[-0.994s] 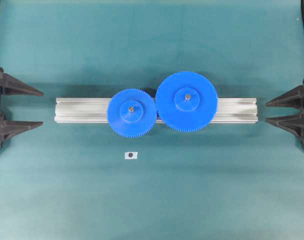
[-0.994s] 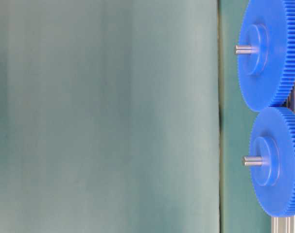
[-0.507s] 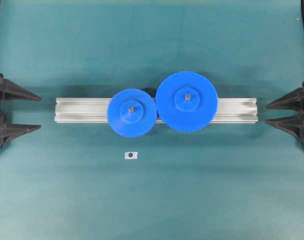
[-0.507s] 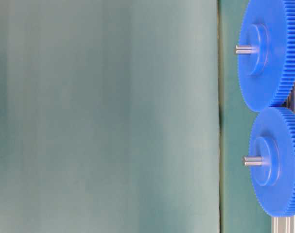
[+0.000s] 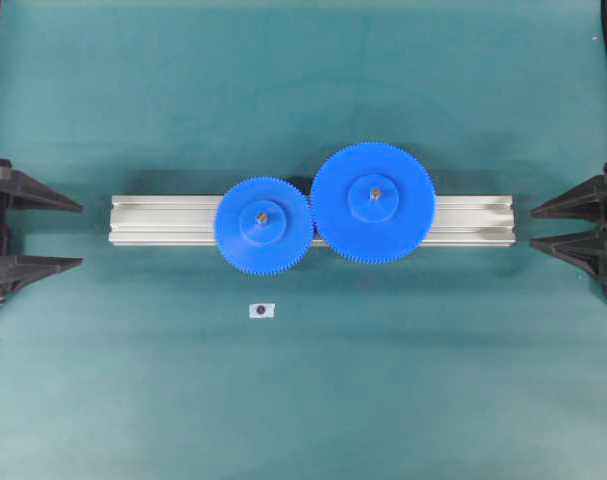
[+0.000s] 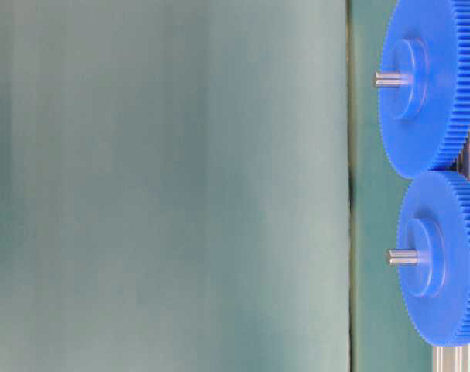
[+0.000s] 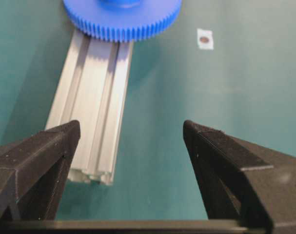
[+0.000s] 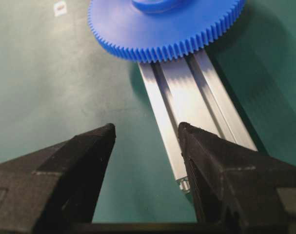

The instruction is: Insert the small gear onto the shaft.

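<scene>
Both gears are being carried by the rail (image 5: 163,220).
The small gear (image 5: 263,225) is seated on its shaft (image 6: 402,257) (teeth meeting the wider gear (image 5: 373,203)); left gripper (image 5: 78,235) and right gripper (image 5: 535,226) are being held open, empty.

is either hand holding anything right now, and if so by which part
Nothing is held. The left hand and the right hand are both open with empty jaws, at opposite ends of the long silver grooved aluminium rail.

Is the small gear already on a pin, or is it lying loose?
On a pin. The small gear lies flat over the rail, and a metal pin sticks out through its hub.
</scene>
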Controlling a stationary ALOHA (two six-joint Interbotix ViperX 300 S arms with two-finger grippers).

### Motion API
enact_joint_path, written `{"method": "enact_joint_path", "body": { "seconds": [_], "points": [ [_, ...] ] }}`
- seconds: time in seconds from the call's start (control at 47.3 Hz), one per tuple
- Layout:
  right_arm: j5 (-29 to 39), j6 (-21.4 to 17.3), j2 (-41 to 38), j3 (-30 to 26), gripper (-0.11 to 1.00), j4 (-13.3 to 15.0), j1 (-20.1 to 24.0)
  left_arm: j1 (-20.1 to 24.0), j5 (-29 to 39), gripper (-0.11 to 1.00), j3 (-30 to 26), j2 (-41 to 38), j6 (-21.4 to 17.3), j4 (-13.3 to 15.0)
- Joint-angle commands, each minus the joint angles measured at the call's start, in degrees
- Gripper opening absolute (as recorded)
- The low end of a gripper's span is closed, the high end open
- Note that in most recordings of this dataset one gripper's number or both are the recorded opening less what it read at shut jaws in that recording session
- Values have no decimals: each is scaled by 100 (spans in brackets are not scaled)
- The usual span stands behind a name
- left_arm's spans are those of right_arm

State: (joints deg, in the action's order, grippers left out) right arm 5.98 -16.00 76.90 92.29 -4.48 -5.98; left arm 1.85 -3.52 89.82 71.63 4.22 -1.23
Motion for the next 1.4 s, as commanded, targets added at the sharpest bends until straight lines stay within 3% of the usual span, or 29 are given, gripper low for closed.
{"method": "enact_joint_path", "body": {
  "seconds": [0.0, 1.374],
  "points": [
    [105, -536, -79, 35, 66, 132, -18, 9, -220, 87, 18, -53, 9, -26],
    [105, -536, -79, 35, 66, 132, -18, 9, -343, 87, 79, -53, 0, -9]
  ]
}}
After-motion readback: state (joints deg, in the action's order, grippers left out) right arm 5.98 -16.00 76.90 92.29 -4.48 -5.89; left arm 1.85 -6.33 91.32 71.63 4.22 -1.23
